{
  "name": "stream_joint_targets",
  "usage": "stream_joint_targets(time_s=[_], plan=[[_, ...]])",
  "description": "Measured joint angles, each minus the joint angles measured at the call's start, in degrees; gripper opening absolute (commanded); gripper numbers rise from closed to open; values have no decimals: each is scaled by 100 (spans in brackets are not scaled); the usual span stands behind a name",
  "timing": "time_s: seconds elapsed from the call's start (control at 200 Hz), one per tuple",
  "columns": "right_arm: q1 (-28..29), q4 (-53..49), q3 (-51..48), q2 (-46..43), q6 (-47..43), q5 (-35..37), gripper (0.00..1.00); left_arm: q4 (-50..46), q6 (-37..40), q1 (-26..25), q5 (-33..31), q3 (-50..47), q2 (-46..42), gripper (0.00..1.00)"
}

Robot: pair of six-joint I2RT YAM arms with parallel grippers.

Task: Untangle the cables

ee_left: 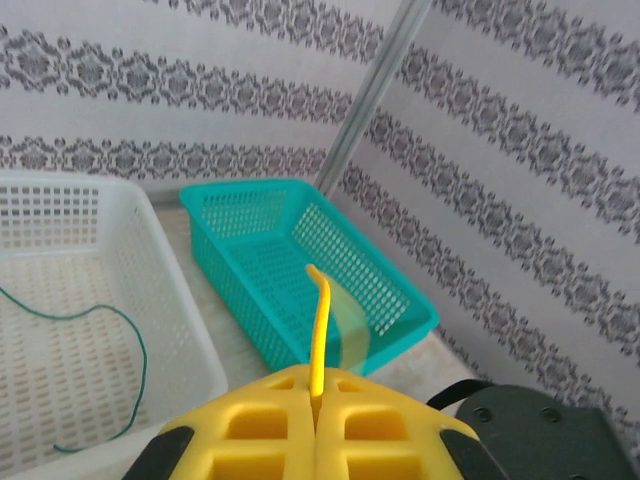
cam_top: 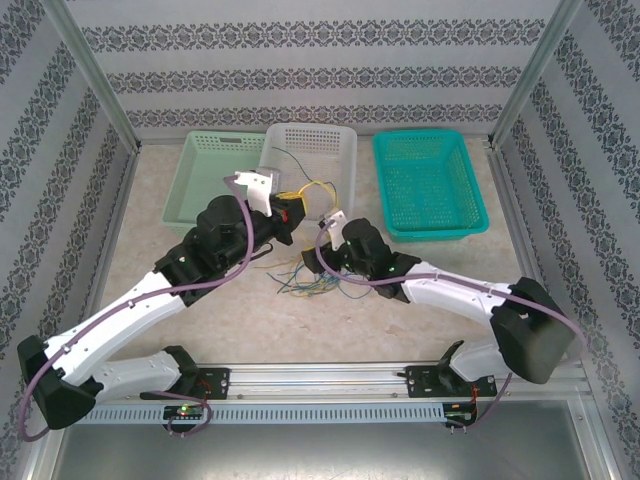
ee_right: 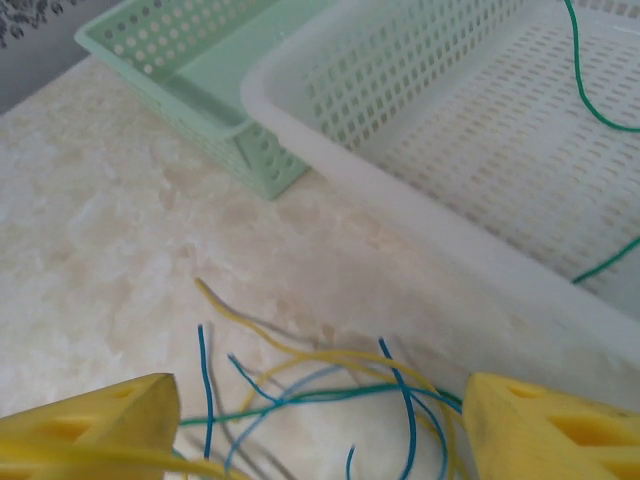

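Looking down from the top external camera, the left jaws hang over the near rim of the white basket [cam_top: 312,150], tucked under the left arm [cam_top: 225,235], so their gap cannot be read here. A yellow cable [cam_top: 320,186] loops out from them above the basket's near edge. The right jaws sit low over the tabletop [cam_top: 200,330], directly above a tangle of cables [cam_top: 300,278] lying in front of the white basket; its strands are too thin to tell apart. A green cable [cam_top: 288,162] lies inside the white basket, which stands between the pale green basket [cam_top: 205,175] and the teal basket [cam_top: 430,190].

From the left wrist, the left jaws are pressed fully together, pinching the yellow cable [ee_left: 319,320], which rises from their seam and bends over at its tip. Their lower part is cut off by the frame. Beyond, the green cable [ee_left: 135,350] curves across the floor of the white basket [ee_left: 190,320], with the teal basket [ee_left: 300,250] just beside it.

From the right wrist, the right jaws stand wide apart and grip nothing, their yellow fingertips [ee_right: 95,415] at the bottom corners and the rest cut off. The tangle of cables [ee_right: 330,385] lies on the tabletop [ee_right: 120,220] between and just beyond them: hair-thin yellow, blue and green strands, curved and crossing. One yellow strand crosses the fingertip at the picture's left; whether it touches is unclear.
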Motion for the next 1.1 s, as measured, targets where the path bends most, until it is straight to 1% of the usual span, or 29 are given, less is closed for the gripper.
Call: stream_joint_targets(time_s=[0.055,0.18,0.23,0.275,0.355,0.425,0.445,0.51,0.565,0.619,0.694,0.859,0.914,0.999,1.099], plan=[[-2,105,87,107,-31,-35,64,92,-37,0,-37,-37,-98,0],[0,229,142,227,-55,-114,43,304,-103,0,-138,-129,-293,0],[-2,251,142,234,-20,-190,37,380,-111,0,-205,-179,-374,0],[0,267,142,234,-15,-234,34,450,-125,0,-260,-236,-455,0],[0,302,142,221,-33,-332,35,636,-149,0,-361,-402,-612,0],[0,304,142,195,-44,-361,38,769,-192,4,-444,-533,-713,0],[0,304,142,184,-55,-365,42,789,-201,13,-459,-553,-726,0],[0,291,142,120,-90,-382,57,815,-238,35,-492,-562,-730,0],[0,282,140,37,-111,-376,63,813,-254,37,-520,-562,-730,0],[-2,267,133,-79,-96,-369,71,802,-251,37,-555,-557,-732,0],[-2,271,79,-304,-166,-284,75,752,-251,37,-597,-520,-732,1],[-63,249,-87,-708,-225,-168,78,649,-256,37,-599,-387,-804,1],[-92,240,-92,-717,-249,-166,82,649,-262,37,-599,-378,-831,1],[-118,205,-92,-699,-308,-162,82,651,-278,37,-597,-378,-833,1],[-131,199,-85,-579,-363,-168,86,664,-280,37,-592,-378,-833,1]])
